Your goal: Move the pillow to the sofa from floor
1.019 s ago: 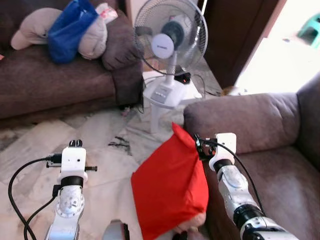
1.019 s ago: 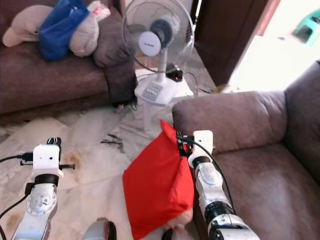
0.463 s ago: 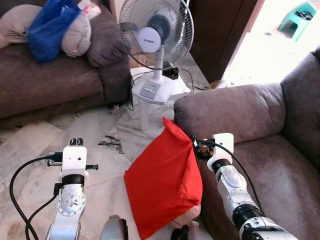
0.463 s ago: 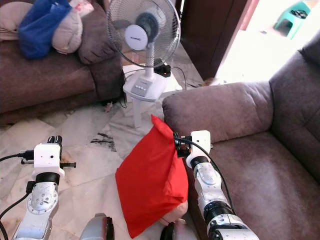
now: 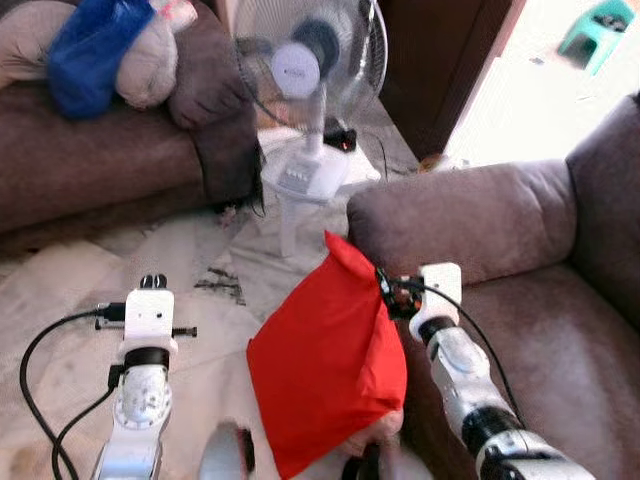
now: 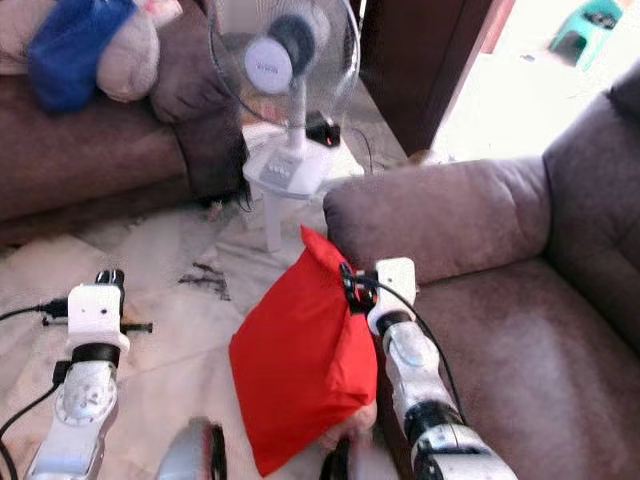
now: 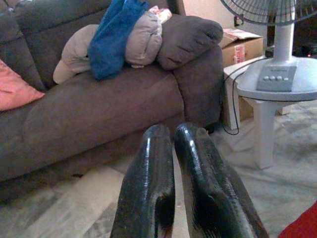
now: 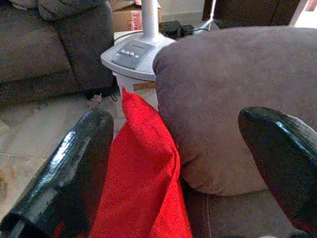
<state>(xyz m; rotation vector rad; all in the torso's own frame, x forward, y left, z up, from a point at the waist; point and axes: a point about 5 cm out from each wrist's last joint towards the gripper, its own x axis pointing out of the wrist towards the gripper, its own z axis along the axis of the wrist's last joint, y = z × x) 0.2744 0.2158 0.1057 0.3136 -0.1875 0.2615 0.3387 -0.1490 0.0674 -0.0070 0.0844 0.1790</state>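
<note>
- Pillow point(image 5: 330, 370), red, upright on one edge, off the seat; upper corner leaning against the front of the sofa point(image 5: 560, 350) armrest point(image 5: 460, 215), lower end low down beside the seat front. Support under it not clear from the head views.
- Right gripper point(image 5: 388, 292) at the pillow's top corner, jaws spread wide; in the wrist view, cloth lying against one finger point(image 8: 74, 163), the other finger well apart over the armrest. No clamp on the cloth.
- Left gripper point(image 5: 152, 283) held out over the floor point(image 5: 190, 250), jaws pressed together on nothing, well apart from the pillow.
- Compared with one second ago: whole scene shifted and now blurred, hence camera motion; pillow and right gripper in much the same relation to each other and to the armrest.
- Fan point(image 5: 300, 70) standing beyond the armrest, near the pillow's corner.
- Judged meaning for the task: little gained over the last second; transfer unfinished, with a firm grip and a lift over the seat edge likely to be needed.
</note>
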